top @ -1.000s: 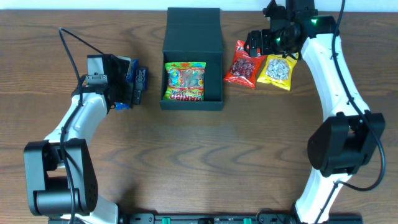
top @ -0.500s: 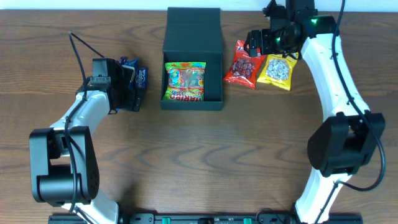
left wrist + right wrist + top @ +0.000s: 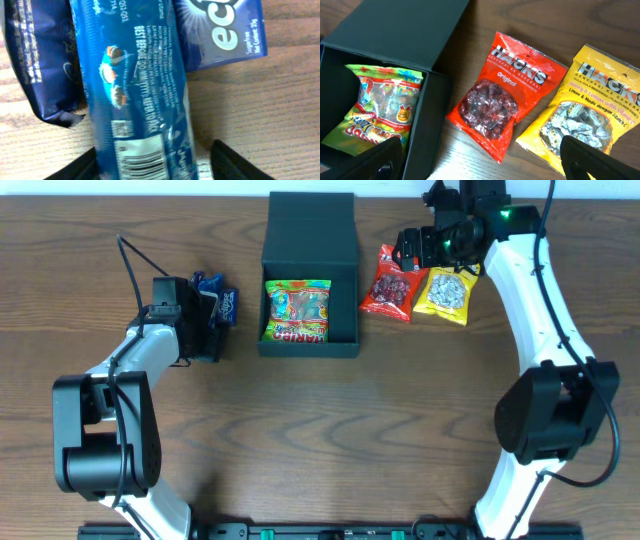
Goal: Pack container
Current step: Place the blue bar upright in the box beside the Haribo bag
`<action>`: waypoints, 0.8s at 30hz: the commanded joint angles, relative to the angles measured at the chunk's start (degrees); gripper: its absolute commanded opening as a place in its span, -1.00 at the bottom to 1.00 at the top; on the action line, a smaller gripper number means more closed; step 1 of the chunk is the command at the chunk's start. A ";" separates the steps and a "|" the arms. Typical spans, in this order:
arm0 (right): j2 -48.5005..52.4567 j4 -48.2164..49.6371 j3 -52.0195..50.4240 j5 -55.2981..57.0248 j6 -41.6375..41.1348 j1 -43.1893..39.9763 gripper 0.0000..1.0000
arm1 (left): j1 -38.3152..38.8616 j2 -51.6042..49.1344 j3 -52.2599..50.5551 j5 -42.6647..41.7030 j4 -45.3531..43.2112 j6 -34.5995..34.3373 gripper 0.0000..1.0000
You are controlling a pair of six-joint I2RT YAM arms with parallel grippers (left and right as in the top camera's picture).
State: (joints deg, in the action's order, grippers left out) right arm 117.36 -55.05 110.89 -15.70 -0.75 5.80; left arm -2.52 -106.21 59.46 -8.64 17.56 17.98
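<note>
Inside the container [image 3: 310, 230] only the Haribo bag [image 3: 297, 312] lies; my left gripper [image 3: 152, 160] straddles the blue biscuit pack [image 3: 140, 100], not yet pinching; my right gripper [image 3: 482, 157] hangs spread near the unpacked red Hacks bag [image 3: 505, 95].

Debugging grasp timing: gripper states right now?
Left gripper: open, jaws straddling the blue snack pack, not clamped.
Right gripper: open, empty, above the red Hacks bag.

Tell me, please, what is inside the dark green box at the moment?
One Haribo gummy bag lies inside the box, towards the left arm's side, and a strip of bare dark floor shows beside it. Whatever might lie beneath the bag is covered.
</note>
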 commanded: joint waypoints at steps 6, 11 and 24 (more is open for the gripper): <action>-0.98 -0.07 0.79 -0.39 0.61 0.59 0.98 | -0.13 -0.04 1.90 0.31 0.17 -4.26 -0.06; -0.98 -0.22 0.79 -0.37 0.61 0.20 0.99 | -0.09 0.83 7.02 0.17 4.13 -6.88 -0.23; -1.01 -2.67 0.79 0.57 -0.37 -2.27 0.99 | 1.44 6.25 22.18 -3.32 17.14 -6.95 -0.63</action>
State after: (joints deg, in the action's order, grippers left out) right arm 117.36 -57.41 110.89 -15.66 -0.80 4.93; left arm -2.28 -104.22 78.32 -9.32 34.61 11.77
